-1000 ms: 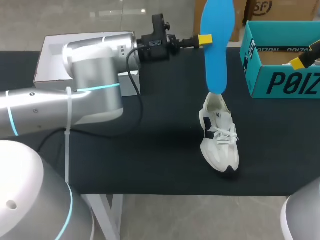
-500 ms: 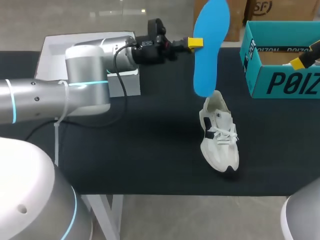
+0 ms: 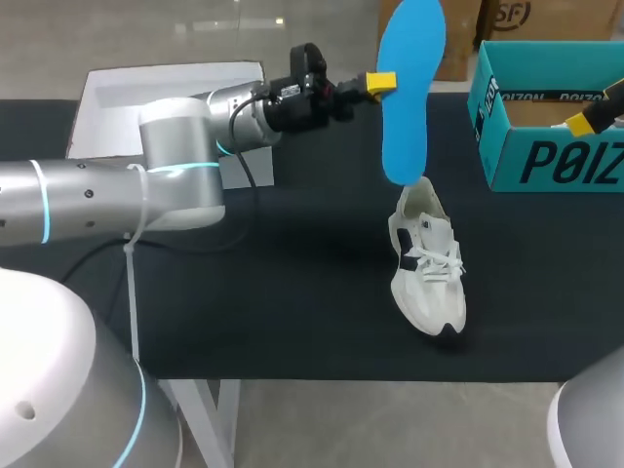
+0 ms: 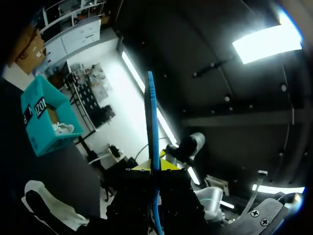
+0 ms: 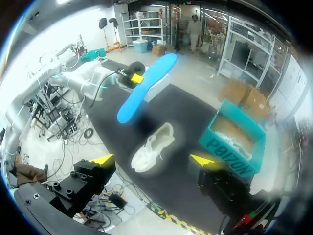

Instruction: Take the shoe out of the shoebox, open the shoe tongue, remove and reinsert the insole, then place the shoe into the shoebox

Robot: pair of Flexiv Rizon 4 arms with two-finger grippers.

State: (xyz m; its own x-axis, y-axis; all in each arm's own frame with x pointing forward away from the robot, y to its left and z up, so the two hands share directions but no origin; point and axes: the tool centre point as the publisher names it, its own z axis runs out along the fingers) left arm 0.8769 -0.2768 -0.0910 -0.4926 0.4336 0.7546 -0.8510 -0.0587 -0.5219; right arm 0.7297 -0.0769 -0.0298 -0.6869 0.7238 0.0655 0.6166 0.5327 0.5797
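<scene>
A blue insole (image 3: 408, 90) hangs upright in the air above the heel of the white shoe (image 3: 427, 261), pinched at its edge by my left gripper (image 3: 380, 84), which is shut on it. In the left wrist view the insole (image 4: 152, 128) shows edge-on between the fingers, with the shoe (image 4: 54, 210) below. The shoe lies on the black table (image 3: 292, 283), toe toward the front edge. The teal shoebox (image 3: 546, 109) stands open at the back right. My right gripper (image 3: 593, 115) hovers open over the box; in its wrist view the fingertips (image 5: 103, 159) stand wide apart high above the shoe (image 5: 152, 147) and insole (image 5: 144, 88).
A white box lid (image 3: 161, 97) lies at the back left of the table, behind my left arm. The teal shoebox (image 5: 234, 142) holds the other white shoe. Bare black table stretches to the left of the shoe.
My left arm has shifted the insole slightly left. The right gripper has stayed still.
</scene>
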